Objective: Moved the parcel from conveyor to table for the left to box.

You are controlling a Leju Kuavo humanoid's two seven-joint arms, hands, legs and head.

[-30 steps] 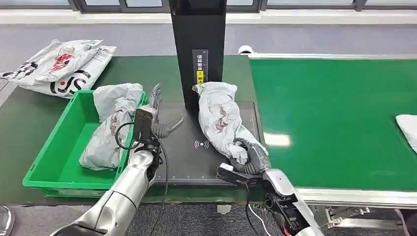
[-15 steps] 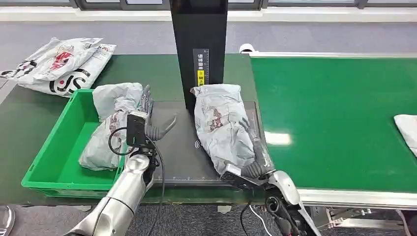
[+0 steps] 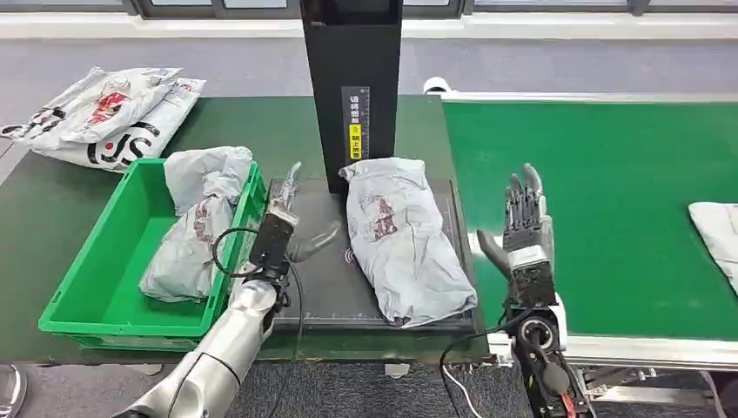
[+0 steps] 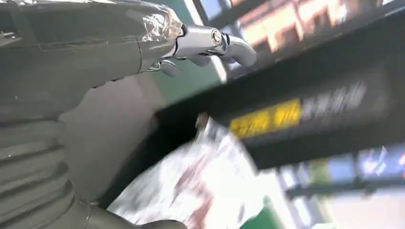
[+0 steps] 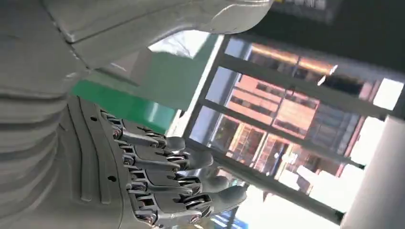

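Right hand [image 3: 526,228] has let go of the parcel [image 3: 400,237] and lifted off.
Both hands spread, holding nothing; left hand [image 3: 285,228] at the parcel's nine o'clock, right at three.

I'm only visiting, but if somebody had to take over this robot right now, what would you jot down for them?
Right hand: open, holding nothing, raised over the conveyor's near edge.
Left hand: open, holding nothing, above the black pad, between the green box and the parcel.
Parcel: lying flat on the pad beside the black post, touched by neither hand.
Done: parcel off the conveyor and set on the table.
Left: left hand grips it and puts it in the green box, which already holds parcels.
Another parcel lies at the conveyor's far right.
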